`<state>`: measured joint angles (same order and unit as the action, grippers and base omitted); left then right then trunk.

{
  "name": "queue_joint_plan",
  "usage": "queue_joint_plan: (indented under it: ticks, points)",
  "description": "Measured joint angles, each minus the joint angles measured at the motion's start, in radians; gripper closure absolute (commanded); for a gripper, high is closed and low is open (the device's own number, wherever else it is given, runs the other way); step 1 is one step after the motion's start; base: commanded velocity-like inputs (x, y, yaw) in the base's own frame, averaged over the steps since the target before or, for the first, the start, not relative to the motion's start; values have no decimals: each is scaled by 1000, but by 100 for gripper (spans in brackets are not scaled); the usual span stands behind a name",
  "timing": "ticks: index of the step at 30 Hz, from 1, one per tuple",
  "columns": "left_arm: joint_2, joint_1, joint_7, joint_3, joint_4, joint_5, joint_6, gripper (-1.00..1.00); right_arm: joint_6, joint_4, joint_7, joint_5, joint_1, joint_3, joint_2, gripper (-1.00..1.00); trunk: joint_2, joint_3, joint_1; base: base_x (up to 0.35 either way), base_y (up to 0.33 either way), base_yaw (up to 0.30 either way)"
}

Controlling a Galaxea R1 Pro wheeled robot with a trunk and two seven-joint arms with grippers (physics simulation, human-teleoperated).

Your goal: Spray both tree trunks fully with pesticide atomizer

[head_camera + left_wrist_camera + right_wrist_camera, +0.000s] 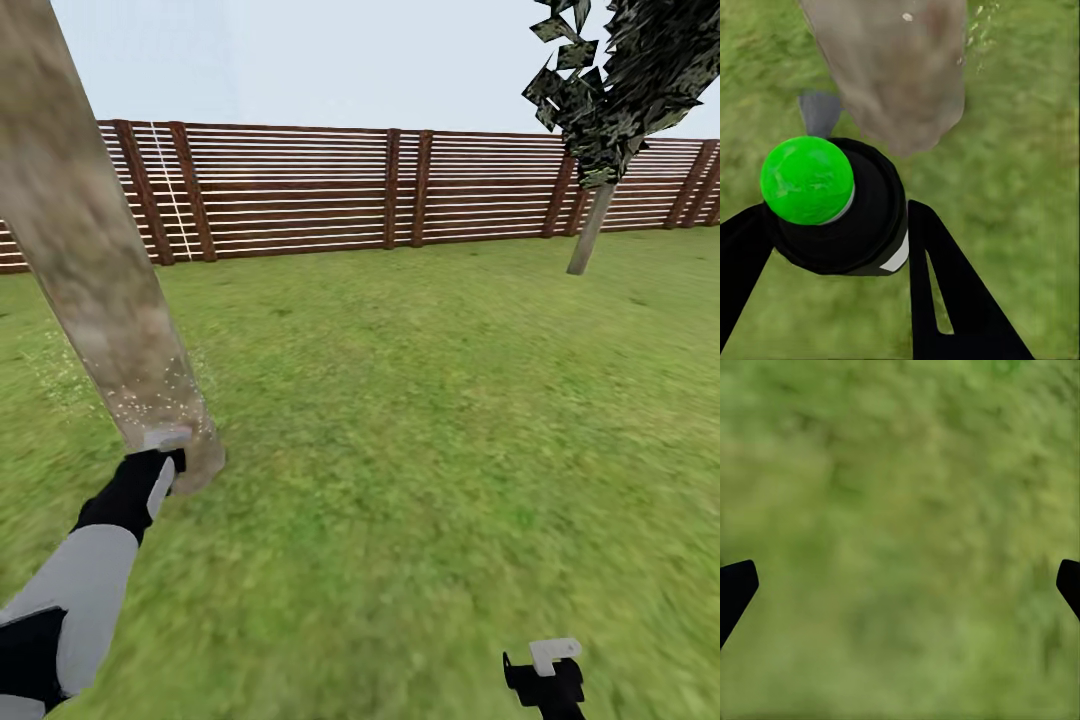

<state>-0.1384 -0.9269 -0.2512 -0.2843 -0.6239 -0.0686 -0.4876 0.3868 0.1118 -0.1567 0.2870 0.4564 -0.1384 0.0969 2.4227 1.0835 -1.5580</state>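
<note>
Left gripper (832,225) clamped on the pesticide atomizer (840,214); in the left wrist view the dark bottle sits between the two black fingers, its cap showing bright green rather than red, a sliver of white label at the lower edge. Bottle is held low, just ahead of the base of the near tree trunk (95,270), which stands directly beyond the gripper and close to it. Fine white specks of pesticide (150,395) dot the lowest part of the bark and the grass (420,400) beside it; higher bark looks bare. Right gripper (545,668) hangs low at the robot's right, well apart from trunk and bottle; in the right wrist view its fingertips (735,585) sit at opposite edges, so it is spread wide and holding nothing. Risks, as judgement: (1) coverage is concentrated at the foot, so the upper trunk may be missed unless the nozzle is raised; (2) the gripper is near enough to the trunk that a sweep could knock the bottle against the bark and shift it in the grasp; (3) some specks fall on the grass, so spray is being wasted by aim off to the side; (4) the second tree (600,130) stands far off by the fence (400,190), needing a drive with the bottle held. Counts: two trees; one atomizer; two grippers; one fence line.
</note>
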Motion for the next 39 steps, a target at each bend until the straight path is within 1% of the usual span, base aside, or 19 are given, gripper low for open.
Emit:
queue_joint_plan:
  ticks: [1, 3, 4, 5, 6, 7, 9, 11, 12, 14, 18, 19, 20, 21, 22, 25, 27, 33, 39]
  points:
    - [3, -23, 0, 2, 0, -7, -23, 100, 0, 0, 0, 0, 0, 0, 0, -100, 0, 0, 0, 0, 0, 0]
    - [-10, -40, 8, -2, -2, -9, -60, 100, 0, 0, 0, 0, 0, 0, 0, -100, 0, 0, 0, 0, 0, 0]
    - [-29, -48, 34, -4, -6, -12, -73, 100, 0, 0, 0, 0, 0, 0, 0, -100, 0, 0, 0, 0, 0, 0]
    - [-80, -55, 106, -6, -9, -2, -83, 100, 1, 0, 0, 0, 0, 0, 0, -100, 0, 0, 0, 0, 0, 0]
    - [-120, -58, 145, -7, -10, -19, -90, 100, 1, 0, 0, 0, 0, 0, 0, -100, 0, 0, 0, 0, 0, 0]
    - [-132, -58, 159, -6, -10, -12, -90, 100, 1, 0, 0, 0, 0, 0, 0, -100, 0, 0, 0, 0, 0, 0]
    - [-132, -61, 169, -1, -14, -11, -100, 100, 1, 0, 0, 0, 0, 0, 0, -100, 0, 0, 0, 0, 0, 0]
    - [-115, -103, 170, 1, -49, -9, -170, 100, 0, 0, 0, 0, 0, 0, 0, -100, 0, 0, 0, 0, 0, 0]
    - [-111, -112, 170, 2, -70, -13, -196, 100, 0, 0, 0, 0, 0, 0, 0, -100, 0, 0, 0, 0, 0, 0]
    - [-114, -117, 170, 2, -92, -18, -210, 100, 0, 0, 0, 0, 0, 0, 0, -100, 0, 0, 0, 0, 0, 0]
    - [-156, -114, 172, -6, -103, -25, -221, 100, 0, 0, 0, 0, 0, 0, 0, -100, 0, 0, 0, 0, 0, 0]
    - [-175, -112, 174, -7, -104, -26, -221, 100, -1, 0, 0, 0, 0, 0, 0, -100, 0, 0, 0, 0, 0, 0]
    - [-211, -109, 176, -7, -103, -18, -222, 100, -1, 0, 0, 0, 0, 0, 0, -100, 0, 0, 0, 0, 0, 0]
    - [-230, -108, 178, -7, -103, -21, -222, 100, 0, 0, 0, 0, 0, 0, 0, -100, 0, 0, 0, 0, 0, 0]
    - [-238, -106, 178, -7, -104, -14, -221, 100, 0, 0, 0, 0, 0, 0, 0, -100, 0, 0, 0, 0, 0, 0]
    - [-254, -100, 179, -6, -104, -14, -216, 100, 0, 0, 0, 0, 0, 0, 0, -100, 0, 0, 0, 0, 0, 0]
    - [-255, -97, 179, -4, -104, -13, -209, 100, 0, -1, 0, 0, 0, 0, 0, -100, 0, 0, 0, 70, 7, 0]
    - [-256, -96, 178, -5, -102, -20, -206, 100, 0, -1, 0, 0, 0, 1, 0, -100, 0, 0, 1, 283, 126, 0]
    - [-268, -68, 173, -7, -102, -20, -203, 100, 0, -1, 0, 0, 0, 1, 0, -100, 0, 0, 0, -27, 20, 0]
